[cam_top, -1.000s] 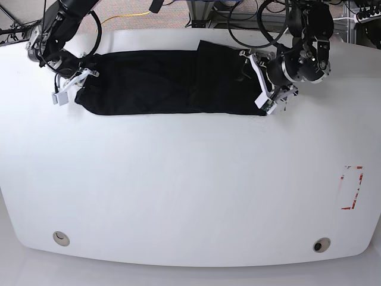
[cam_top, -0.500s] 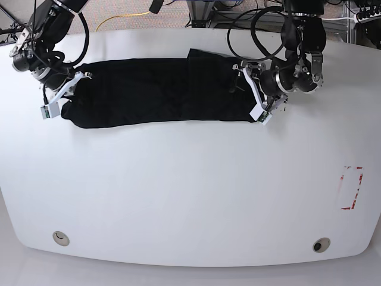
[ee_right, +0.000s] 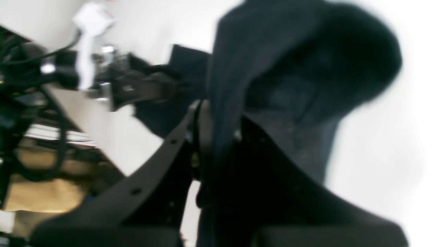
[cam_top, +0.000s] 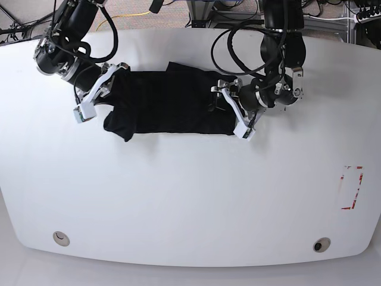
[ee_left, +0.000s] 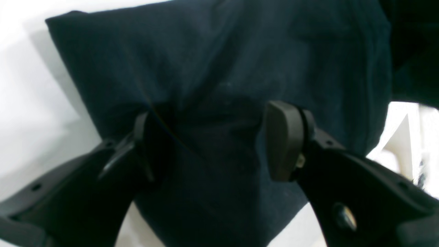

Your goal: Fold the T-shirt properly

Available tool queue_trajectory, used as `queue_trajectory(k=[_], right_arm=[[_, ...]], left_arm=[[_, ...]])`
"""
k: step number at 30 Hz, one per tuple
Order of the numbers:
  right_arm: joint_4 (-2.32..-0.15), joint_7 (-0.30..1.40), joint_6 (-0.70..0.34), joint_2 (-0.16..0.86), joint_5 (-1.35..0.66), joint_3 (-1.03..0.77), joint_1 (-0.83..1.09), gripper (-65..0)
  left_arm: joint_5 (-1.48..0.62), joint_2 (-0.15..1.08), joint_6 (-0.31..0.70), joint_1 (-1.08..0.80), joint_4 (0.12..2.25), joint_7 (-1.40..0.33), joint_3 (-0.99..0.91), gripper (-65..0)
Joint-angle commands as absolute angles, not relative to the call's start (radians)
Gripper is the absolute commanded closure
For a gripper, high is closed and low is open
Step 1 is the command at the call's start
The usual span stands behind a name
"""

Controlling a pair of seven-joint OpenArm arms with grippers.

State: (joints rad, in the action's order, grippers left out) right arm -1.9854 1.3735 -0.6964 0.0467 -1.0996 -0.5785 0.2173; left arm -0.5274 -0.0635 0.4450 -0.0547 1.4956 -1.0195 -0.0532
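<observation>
White table (cam_top: 178, 196); T-shirt (cam_top: 172, 110) partly folded. Wrist views only: right gripper (ee_right: 219, 137) clamps cloth, left gripper (ee_left: 212, 144) agape.

Both arms reach in from the far edge of the desk, their wrists bent inward toward each other. The left end effector (cam_top: 231, 111) sits at the base view's right; its fingers (ee_left: 283, 140) stand well apart, over a flat end of the T-shirt (cam_top: 169, 101) without pinching it. The right end effector (cam_top: 101, 92), at the base view's left, has its jaws drawn together on the cloth, with fabric pressed between them and draping over one finger in the blurred right wrist view.
</observation>
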Motion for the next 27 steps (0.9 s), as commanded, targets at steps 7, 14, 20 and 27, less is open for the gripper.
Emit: queue_trajectory(k=[7, 14, 20, 27], right_arm=[[-2.003, 1.351, -0.698, -0.079, -1.138, -0.467, 0.173, 0.0], [-1.972, 1.349, -0.698, -0.128, -1.122, -0.407, 0.139, 0.0], [-1.959, 1.307, -0.698, -0.128, -1.066, -0.343, 0.136, -0.8], [-1.854, 1.228, -0.698, -0.122, -0.993, -0.232, 0.096, -1.4]], left_arm=[[-0.486, -0.073, 0.429, -0.064, 1.474, -1.043, -0.047, -39.0], [-0.486, -0.050, 0.429, -0.071, 1.455, -1.003, -0.048, -39.0], [-0.487, -0.050, 0.429, -0.071, 1.452, -1.003, -0.048, -39.0], [-0.492, -0.050, 0.433, -0.070, 1.477, -1.003, -0.048, -39.0]])
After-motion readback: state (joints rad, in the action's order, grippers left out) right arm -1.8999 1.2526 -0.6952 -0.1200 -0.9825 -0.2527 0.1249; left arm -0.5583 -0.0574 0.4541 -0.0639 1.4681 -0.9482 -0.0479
